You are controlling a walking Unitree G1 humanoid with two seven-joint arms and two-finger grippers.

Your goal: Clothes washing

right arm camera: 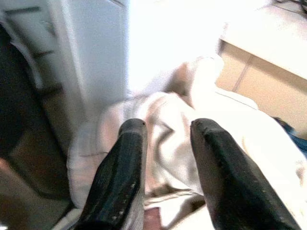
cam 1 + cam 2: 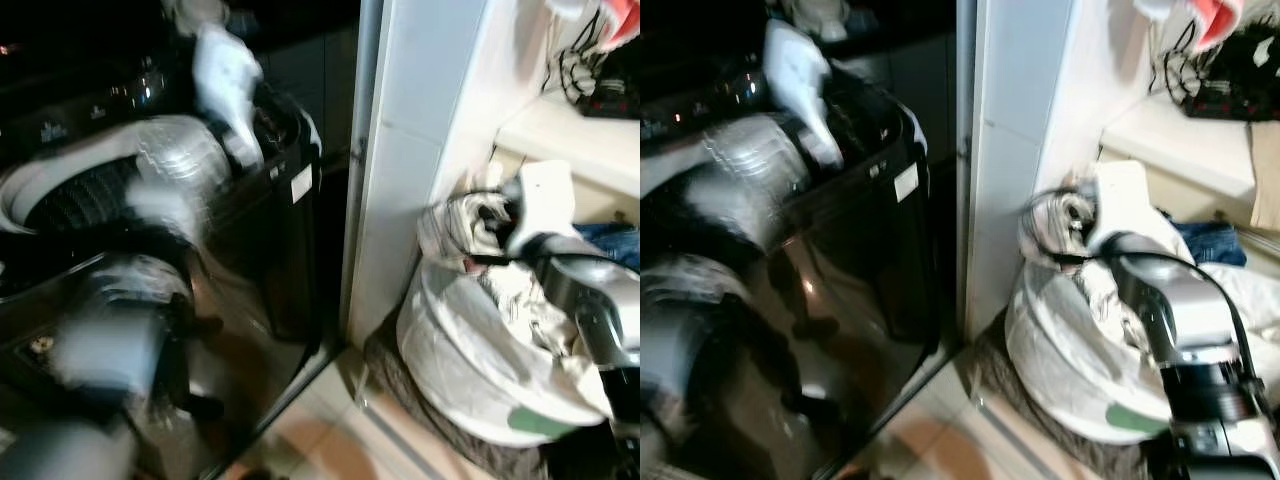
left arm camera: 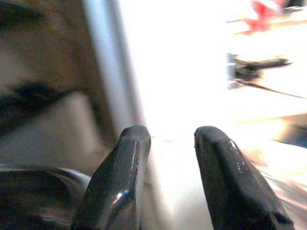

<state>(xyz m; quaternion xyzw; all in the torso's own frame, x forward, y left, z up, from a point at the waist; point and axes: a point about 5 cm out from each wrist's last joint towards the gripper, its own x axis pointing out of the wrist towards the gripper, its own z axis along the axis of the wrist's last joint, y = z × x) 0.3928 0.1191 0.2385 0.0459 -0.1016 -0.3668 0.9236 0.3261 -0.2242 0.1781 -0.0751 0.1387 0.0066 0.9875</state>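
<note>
A black top-loading washing machine (image 2: pixel 270 230) stands on the left, its white-rimmed drum (image 2: pixel 90 190) open. My left arm reaches over its back corner. On the right sits a white laundry bag (image 2: pixel 470 360) heaped with pale, crumpled clothes (image 2: pixel 455 225). My right gripper (image 1: pixel 165 124) is open just above those clothes with nothing between its fingers; in the left eye view my right gripper (image 2: pixel 497 215) reaches into the top of the heap. My left arm (image 2: pixel 110 330) is a blur in front of the washer. My left gripper (image 3: pixel 168 134) is open and holds nothing.
A white wall post (image 2: pixel 400 150) separates the washer from the bag. Behind the bag is a pale shelf (image 2: pixel 570 130) carrying a dark bundle with cords (image 2: pixel 600 90), and blue fabric (image 2: pixel 610 240) lies below it. The floor (image 2: pixel 330 430) is tiled.
</note>
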